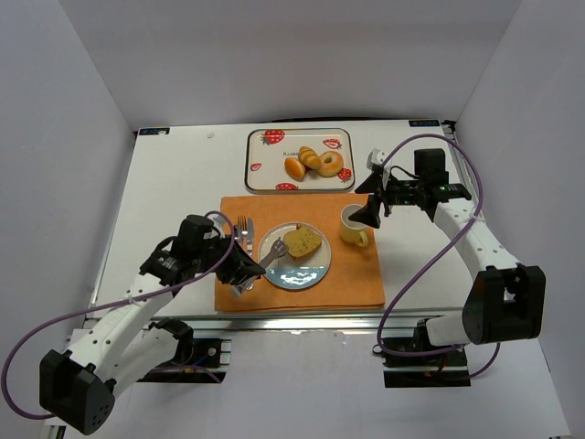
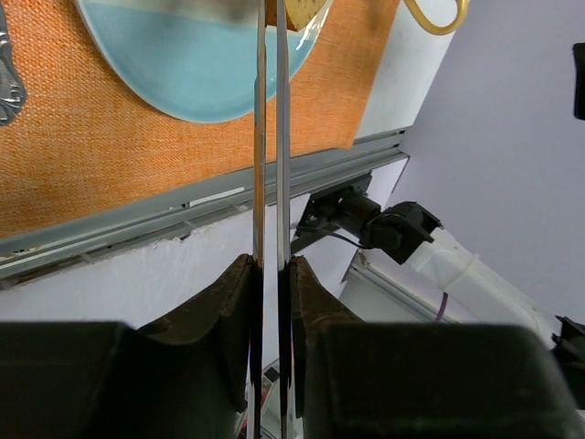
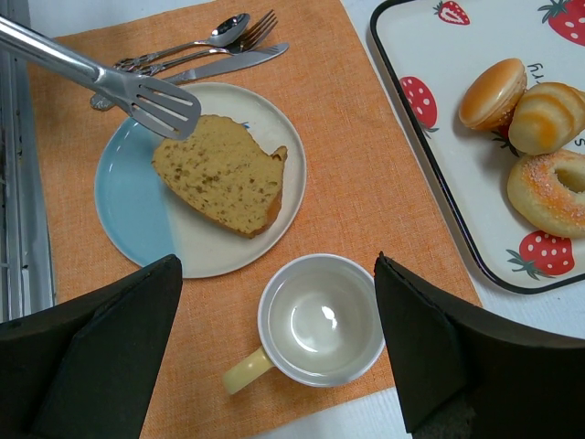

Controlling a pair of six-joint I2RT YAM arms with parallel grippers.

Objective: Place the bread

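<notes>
Left pincer (image 2: pixel 271 267) clamps the tongs (image 2: pixel 282 137), tips seemingly at the bread (image 3: pixel 224 174); right pincer (image 3: pixel 274 265) gapes wide

white table (image 1: pixel 174 201) | orange placemat (image 1: pixel 352 274) — near edge | strawberry tray (image 1: pixel 274 174) — far side
</notes>
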